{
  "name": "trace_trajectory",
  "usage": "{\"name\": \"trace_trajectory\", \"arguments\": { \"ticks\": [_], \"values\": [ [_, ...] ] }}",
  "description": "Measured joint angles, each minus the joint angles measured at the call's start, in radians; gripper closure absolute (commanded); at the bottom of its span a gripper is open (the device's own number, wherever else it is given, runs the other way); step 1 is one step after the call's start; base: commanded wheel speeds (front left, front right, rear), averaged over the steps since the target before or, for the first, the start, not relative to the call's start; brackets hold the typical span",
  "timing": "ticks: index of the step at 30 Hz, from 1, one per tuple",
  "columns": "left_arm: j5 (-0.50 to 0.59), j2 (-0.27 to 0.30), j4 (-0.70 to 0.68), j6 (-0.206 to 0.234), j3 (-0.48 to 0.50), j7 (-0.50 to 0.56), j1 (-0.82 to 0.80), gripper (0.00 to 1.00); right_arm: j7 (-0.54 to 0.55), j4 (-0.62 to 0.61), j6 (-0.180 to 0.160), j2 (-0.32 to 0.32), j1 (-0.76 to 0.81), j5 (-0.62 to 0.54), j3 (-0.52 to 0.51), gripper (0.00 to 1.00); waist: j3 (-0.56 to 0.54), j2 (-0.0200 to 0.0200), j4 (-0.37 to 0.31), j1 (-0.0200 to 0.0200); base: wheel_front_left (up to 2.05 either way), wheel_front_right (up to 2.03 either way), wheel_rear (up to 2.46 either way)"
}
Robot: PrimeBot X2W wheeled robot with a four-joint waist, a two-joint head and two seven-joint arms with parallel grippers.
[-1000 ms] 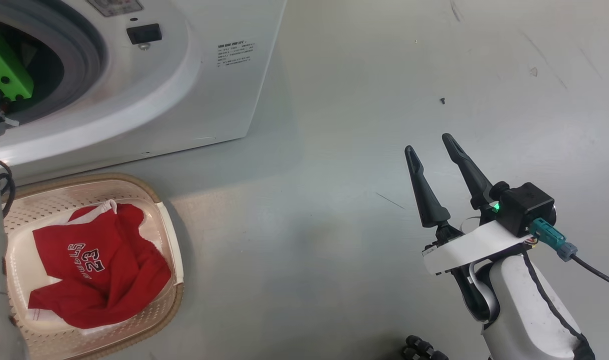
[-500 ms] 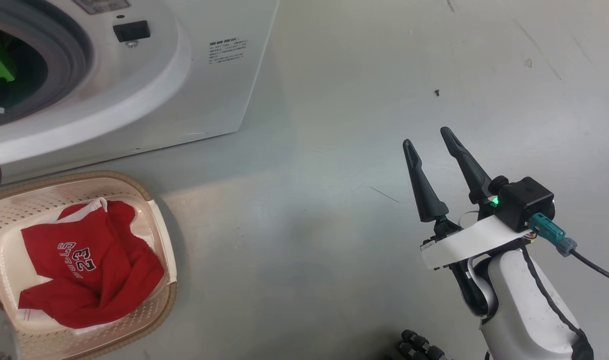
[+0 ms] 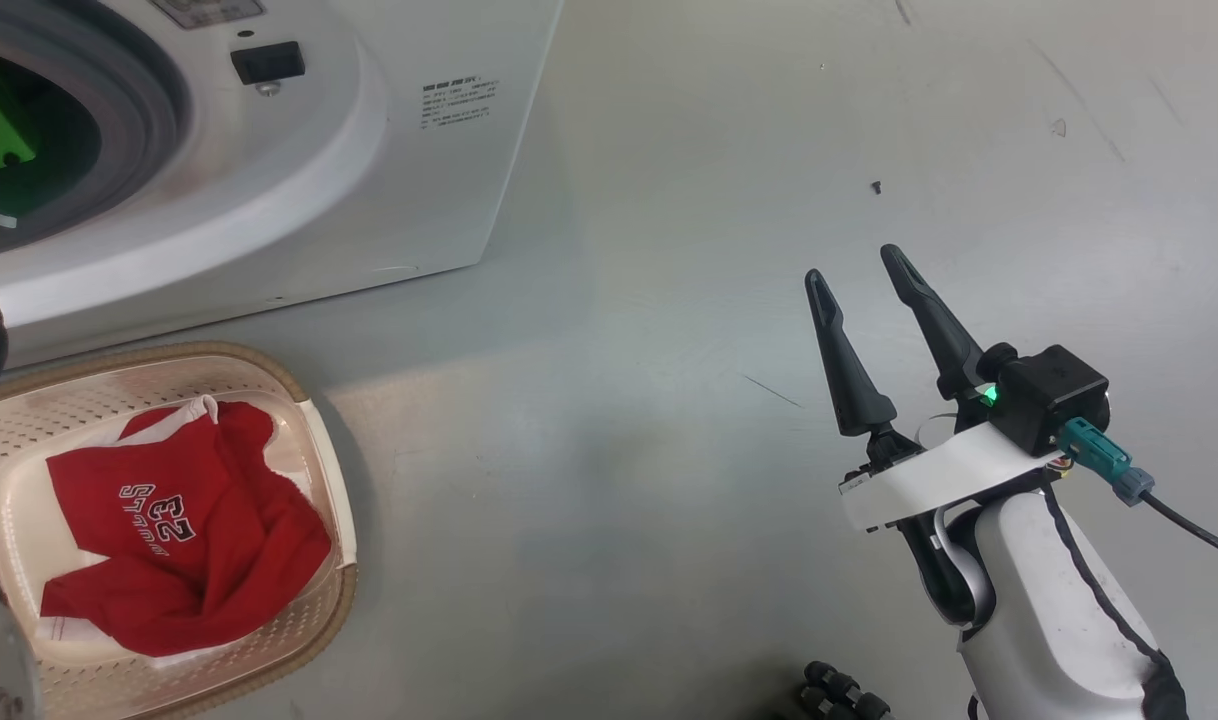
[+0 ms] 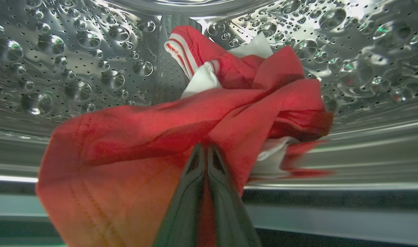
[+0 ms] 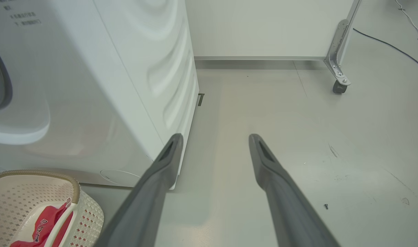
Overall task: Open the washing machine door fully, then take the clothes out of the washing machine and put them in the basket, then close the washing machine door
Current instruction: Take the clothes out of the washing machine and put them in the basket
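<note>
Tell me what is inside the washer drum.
A red garment with white trim is in the steel drum, the left gripper shut on it. The cloth hides whatever is under it.

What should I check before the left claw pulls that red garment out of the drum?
1. Left claw shut on the red garment: ok.
2. Garment free of snags on the steel drum: cannot tell.
3. Basket has room beside the jersey lying in it: ok.
4. Right claw open, holding nothing, apart from the washing machine: ok.
</note>
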Motion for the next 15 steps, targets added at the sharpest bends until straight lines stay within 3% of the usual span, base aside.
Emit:
{"name": "trace_trajectory", "arguments": {
  "ticks": [15],
  "values": [
    [0.0, -0.016, 0.067, -0.017, -0.013, -0.104, -0.001, 1.0, 0.0, 0.013, 0.0, 0.0, -0.001, -0.001, -0.013, 0.0, -0.04, 0.0, 0.017, 0.0, 0.0, 0.0, 0.0]
  ]
}}
